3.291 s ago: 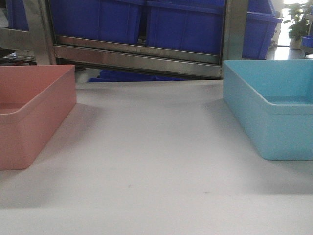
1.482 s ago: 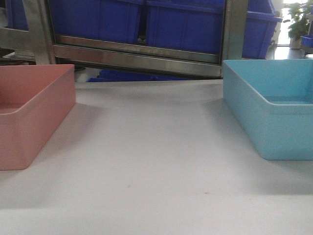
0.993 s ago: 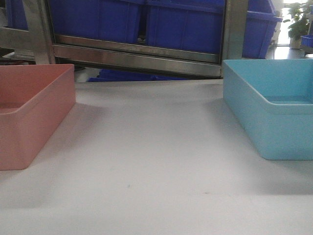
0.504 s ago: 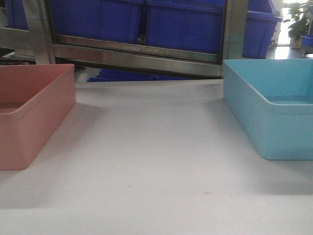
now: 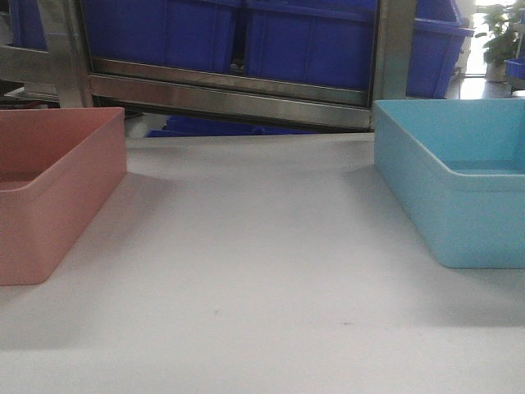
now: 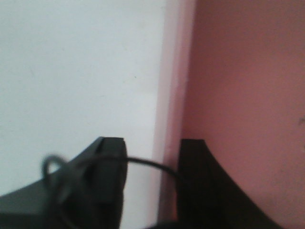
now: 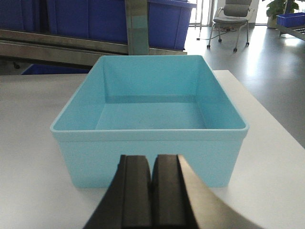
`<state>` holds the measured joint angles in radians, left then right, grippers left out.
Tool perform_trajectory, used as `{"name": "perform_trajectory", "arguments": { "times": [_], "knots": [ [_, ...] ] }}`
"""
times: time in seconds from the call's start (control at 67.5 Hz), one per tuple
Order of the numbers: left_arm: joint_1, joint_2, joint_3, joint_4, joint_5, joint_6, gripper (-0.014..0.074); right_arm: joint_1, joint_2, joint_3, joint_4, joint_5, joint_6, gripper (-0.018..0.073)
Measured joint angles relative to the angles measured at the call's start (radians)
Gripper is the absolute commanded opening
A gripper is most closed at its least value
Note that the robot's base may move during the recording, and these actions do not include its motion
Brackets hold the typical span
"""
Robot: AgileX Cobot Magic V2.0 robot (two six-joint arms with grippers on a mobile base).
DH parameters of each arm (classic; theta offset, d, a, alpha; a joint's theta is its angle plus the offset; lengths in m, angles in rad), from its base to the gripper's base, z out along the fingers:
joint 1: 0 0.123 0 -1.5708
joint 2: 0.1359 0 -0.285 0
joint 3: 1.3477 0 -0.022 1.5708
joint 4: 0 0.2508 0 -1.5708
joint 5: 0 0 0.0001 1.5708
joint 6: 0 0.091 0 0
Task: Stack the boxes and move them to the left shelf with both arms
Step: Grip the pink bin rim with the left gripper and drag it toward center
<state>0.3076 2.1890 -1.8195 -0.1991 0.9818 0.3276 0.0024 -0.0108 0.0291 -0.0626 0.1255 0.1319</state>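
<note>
The salmon-pink box (image 5: 57, 180) sits at the table's left and the sky-blue box (image 5: 459, 197) at its right, well apart, both upright and empty. Neither arm shows in the front view. In the left wrist view my left gripper (image 6: 152, 143) is open and straddles the pink box's (image 6: 238, 71) side wall: one finger is inside against the wall, the other outside with a gap. In the right wrist view my right gripper (image 7: 152, 160) is shut on nothing, just in front of the blue box's (image 7: 95, 152) near wall. The left shelf is out of view.
The white table (image 5: 262, 246) stretches between the boxes. Behind it a steel rack rail (image 5: 230, 98) carries large dark blue crates (image 5: 312, 41). The table's right edge (image 7: 267, 124) lies close beside the blue box, with open floor and an office chair (image 7: 231, 14) beyond.
</note>
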Motion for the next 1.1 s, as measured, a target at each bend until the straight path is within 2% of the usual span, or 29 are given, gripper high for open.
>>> {"name": "perform_trajectory", "arguments": {
  "times": [0.371, 0.608, 0.86, 1.097],
  "knots": [
    [0.000, 0.000, 0.000, -0.004, 0.006, 0.007, -0.0001, 0.000, 0.000, 0.000, -0.002, 0.000, 0.000, 0.0050],
    [0.000, -0.010, -0.003, -0.047, 0.016, 0.005, -0.0001, 0.000, 0.000, 0.000, -0.002, 0.000, 0.000, 0.0050],
    [-0.024, -0.090, -0.075, -0.063, 0.115, -0.077, -0.0001, 0.000, 0.000, 0.000, -0.002, 0.000, 0.000, 0.0050],
    [-0.128, -0.185, -0.087, -0.084, 0.179, -0.221, -0.0001, 0.000, 0.000, 0.000, -0.002, 0.000, 0.000, 0.0050]
  ]
}}
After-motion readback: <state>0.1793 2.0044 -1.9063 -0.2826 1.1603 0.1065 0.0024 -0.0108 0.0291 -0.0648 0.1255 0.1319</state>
